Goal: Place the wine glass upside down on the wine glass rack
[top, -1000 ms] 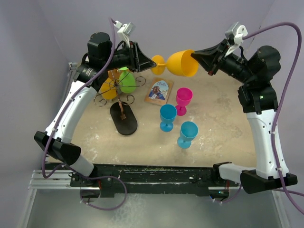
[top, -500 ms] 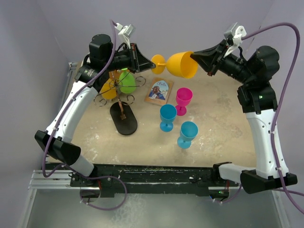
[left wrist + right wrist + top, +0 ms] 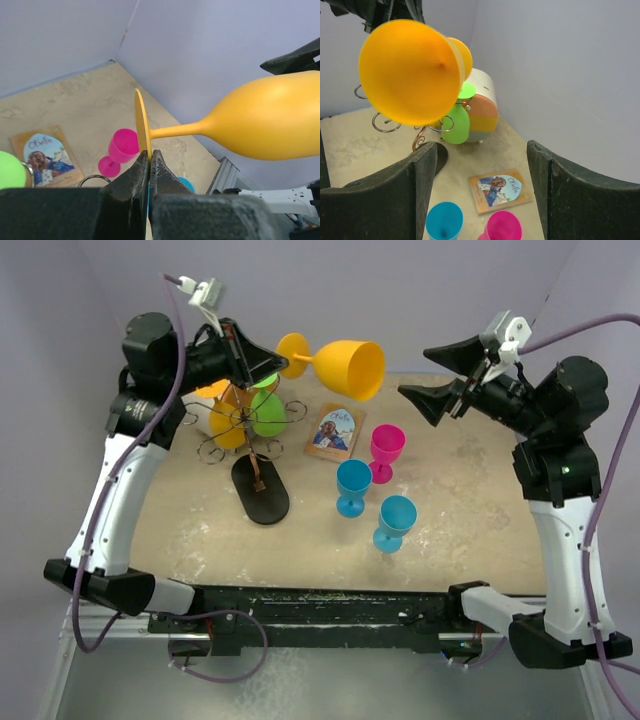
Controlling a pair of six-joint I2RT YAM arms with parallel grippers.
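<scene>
- Right gripper [image 3: 415, 372] had released and backed off, jaws wide; the wine glass [image 3: 345, 367] passed to the left gripper [image 3: 278, 362], clamped on its foot.
- Glass lay sideways just past the left fingertips, wine glass rack [image 3: 262, 498] below; inverting remained.

rack [image 3: 260, 495] partly filled, green glass [image 3: 268, 412], yellow glass [image 3: 226, 428] hanging

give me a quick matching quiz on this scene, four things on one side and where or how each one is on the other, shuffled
Things
1. sideways orange wine glass
2. green glass
3. picture book
4. right gripper

States
A. lying flat on the table
B. open, holding nothing
C. hanging on the wire rack
D. pinched by its foot in the left gripper

Pairs: 1-D, 2-C, 3-A, 4-B
</scene>
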